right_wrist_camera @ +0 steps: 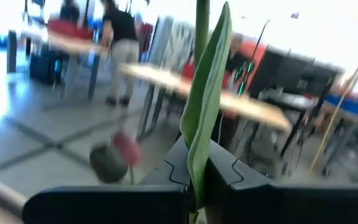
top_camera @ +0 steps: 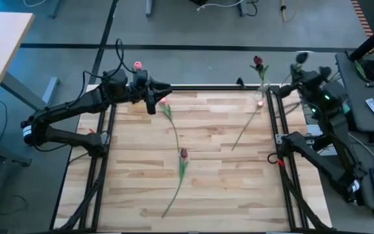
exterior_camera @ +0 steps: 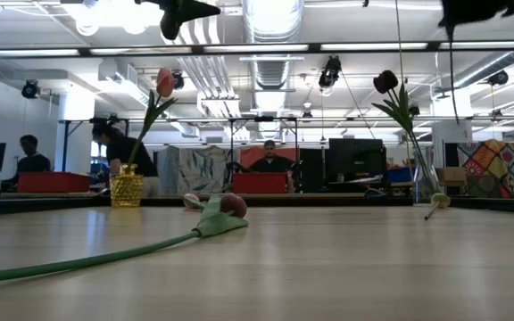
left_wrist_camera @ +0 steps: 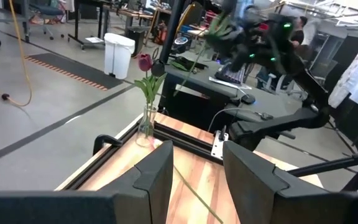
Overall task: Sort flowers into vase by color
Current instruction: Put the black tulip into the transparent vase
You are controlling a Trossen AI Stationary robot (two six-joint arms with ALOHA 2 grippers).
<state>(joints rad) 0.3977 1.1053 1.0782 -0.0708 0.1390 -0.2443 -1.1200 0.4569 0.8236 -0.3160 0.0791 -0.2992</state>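
A pink tulip (top_camera: 137, 65) stands in a yellow vase (exterior_camera: 126, 189) at the far left. A maroon tulip (top_camera: 258, 62) stands in a clear vase (left_wrist_camera: 145, 124) at the far right. Three tulips lie flat on the wooden table: a pink one (top_camera: 171, 123), a maroon one (top_camera: 182, 162) and a pink one (top_camera: 247, 127) whose head is by the clear vase. My left gripper (top_camera: 164, 86) hovers open and level, high over the far left of the table. Nothing is between its fingers (left_wrist_camera: 160, 174). My right gripper (top_camera: 297, 70) is raised beyond the far right corner, shut on a tulip stem. My right gripper pinches a green stem, with a long leaf (right_wrist_camera: 199, 149) beside it, between its two fingers. The fingers lie across the stem. The stem (exterior_camera: 453, 62) hangs below the gripper, clear of the table. The flower's head and colour do not show plainly.
Black frame rails (top_camera: 206, 86) border the table on the far, left and right sides. People and workbenches (exterior_camera: 270, 165) show in the room beyond the far edge. The near half of the table (top_camera: 239, 195) carries only the maroon tulip's stem.
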